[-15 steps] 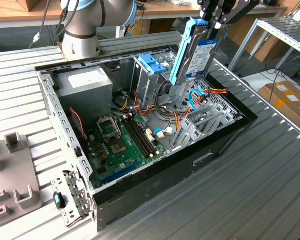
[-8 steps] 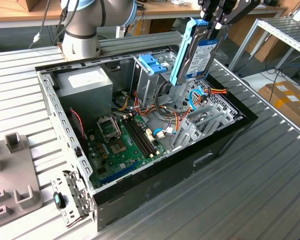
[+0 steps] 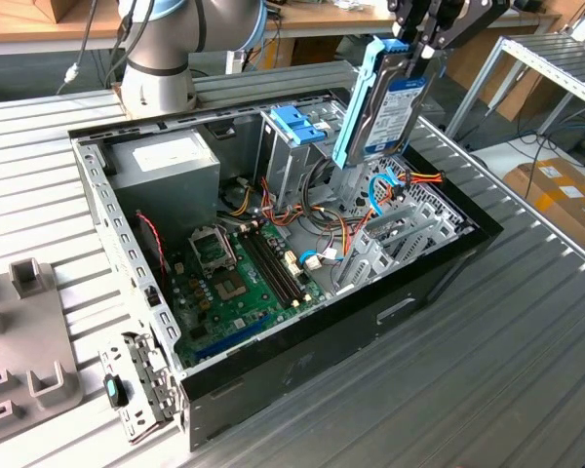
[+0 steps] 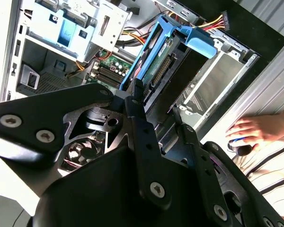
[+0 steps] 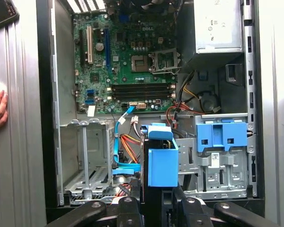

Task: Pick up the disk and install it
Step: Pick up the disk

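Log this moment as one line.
end effector: shut on disk | disk: held on edge over open computer case | install: not yet done

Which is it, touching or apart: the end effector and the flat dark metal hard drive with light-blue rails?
Touching. The exterior view shows the end effector clamped on the top edge of the hard drive, holding it above the open black computer case.

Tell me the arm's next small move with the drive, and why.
Probably lower it a little toward the empty metal bay. The gripper holds the disk on edge, clear above the open case, so the disk is not yet seated in anything.
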Action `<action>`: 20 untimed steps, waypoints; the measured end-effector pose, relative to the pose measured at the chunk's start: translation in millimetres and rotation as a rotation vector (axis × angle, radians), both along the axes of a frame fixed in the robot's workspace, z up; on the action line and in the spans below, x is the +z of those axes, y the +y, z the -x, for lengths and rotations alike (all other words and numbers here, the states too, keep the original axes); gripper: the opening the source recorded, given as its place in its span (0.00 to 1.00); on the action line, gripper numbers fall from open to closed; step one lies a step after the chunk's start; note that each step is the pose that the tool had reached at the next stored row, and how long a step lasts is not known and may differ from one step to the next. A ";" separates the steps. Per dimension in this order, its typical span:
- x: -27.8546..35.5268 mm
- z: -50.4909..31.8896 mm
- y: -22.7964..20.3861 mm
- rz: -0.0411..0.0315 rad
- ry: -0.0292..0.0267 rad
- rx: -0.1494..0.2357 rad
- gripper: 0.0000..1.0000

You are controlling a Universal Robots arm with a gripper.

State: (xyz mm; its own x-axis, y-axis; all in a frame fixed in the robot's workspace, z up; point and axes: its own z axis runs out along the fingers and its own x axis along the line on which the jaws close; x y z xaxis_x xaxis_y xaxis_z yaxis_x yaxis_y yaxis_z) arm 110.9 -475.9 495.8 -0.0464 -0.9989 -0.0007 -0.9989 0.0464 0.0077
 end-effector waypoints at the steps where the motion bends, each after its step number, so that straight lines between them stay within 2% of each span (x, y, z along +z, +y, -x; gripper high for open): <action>1: 0.0 0.0 -0.7 0.0000 0.0000 0.000 0.35; 5: 0.0 0.0 -5.3 -0.0001 0.0000 0.000 0.35; 14: 0.0 0.0 -6.6 0.0001 0.0000 0.000 0.35; 20: 0.0 -0.6 -13.2 0.0001 0.0000 0.000 0.35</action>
State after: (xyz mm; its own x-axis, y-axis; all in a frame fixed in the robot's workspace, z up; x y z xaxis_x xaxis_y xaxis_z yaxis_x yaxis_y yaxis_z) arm 111.5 -489.1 495.8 -0.0464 -0.9989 -0.0006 -0.9989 0.0464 0.0077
